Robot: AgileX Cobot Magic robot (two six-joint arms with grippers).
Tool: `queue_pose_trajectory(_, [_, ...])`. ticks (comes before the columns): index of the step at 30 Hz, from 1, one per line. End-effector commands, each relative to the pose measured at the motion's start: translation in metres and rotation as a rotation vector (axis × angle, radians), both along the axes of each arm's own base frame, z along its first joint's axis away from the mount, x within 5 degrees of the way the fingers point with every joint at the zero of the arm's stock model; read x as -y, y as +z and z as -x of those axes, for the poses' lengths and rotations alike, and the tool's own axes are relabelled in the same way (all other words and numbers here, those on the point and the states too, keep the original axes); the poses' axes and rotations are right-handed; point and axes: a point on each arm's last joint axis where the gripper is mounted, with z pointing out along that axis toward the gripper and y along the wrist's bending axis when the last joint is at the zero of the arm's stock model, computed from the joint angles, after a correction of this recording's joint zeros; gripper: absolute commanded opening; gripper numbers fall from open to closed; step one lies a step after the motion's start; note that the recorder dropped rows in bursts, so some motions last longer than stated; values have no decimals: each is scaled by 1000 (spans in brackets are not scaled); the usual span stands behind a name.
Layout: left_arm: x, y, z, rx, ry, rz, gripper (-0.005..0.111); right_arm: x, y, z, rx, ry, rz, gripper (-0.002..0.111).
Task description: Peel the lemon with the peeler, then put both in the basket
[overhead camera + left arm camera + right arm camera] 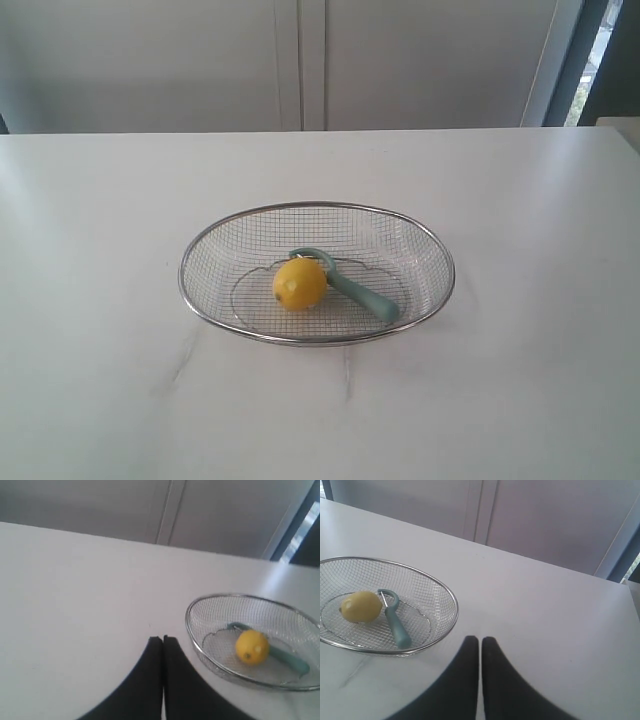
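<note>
The yellow lemon (300,284) lies inside the silver wire-mesh basket (200,250) at the middle of the white table. The teal peeler (362,293) lies in the basket too, its loop head behind the lemon and its handle pointing to the right. Neither gripper shows in the exterior view. In the left wrist view my left gripper (163,639) is shut and empty, held above the table away from the basket (192,635), lemon (252,648) and peeler (290,660). My right gripper (480,640) is shut and empty, off the other side of the basket (451,600), lemon (361,606) and peeler (396,622).
The white table (110,200) runs to a pale wall with vertical panel seams (300,60) at the back. A dark window frame (600,60) stands at the far right. Faint grey veins mark the tabletop in front of the basket.
</note>
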Motion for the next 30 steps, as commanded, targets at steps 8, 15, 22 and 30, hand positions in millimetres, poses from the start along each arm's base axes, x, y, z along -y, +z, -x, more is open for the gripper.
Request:
queue_pose_trajectory(8, [-6,-67,-5,104,112,309,0,1,-1,1,6,-5,-3,3])
queue_pose_trajectory(15, [-1,-77,-3,23,46,158,0,1,-1,1,6,-5,-3,3])
queue_pose_trajectory(22, [6,-92,3,-95,-71,-51,0,1,-1,1,6,-5,-3,3])
queue_pose_trajectory(30, [0,-94,1,-80,-40,-195,0,1,-1,1,6,-5,-3,3])
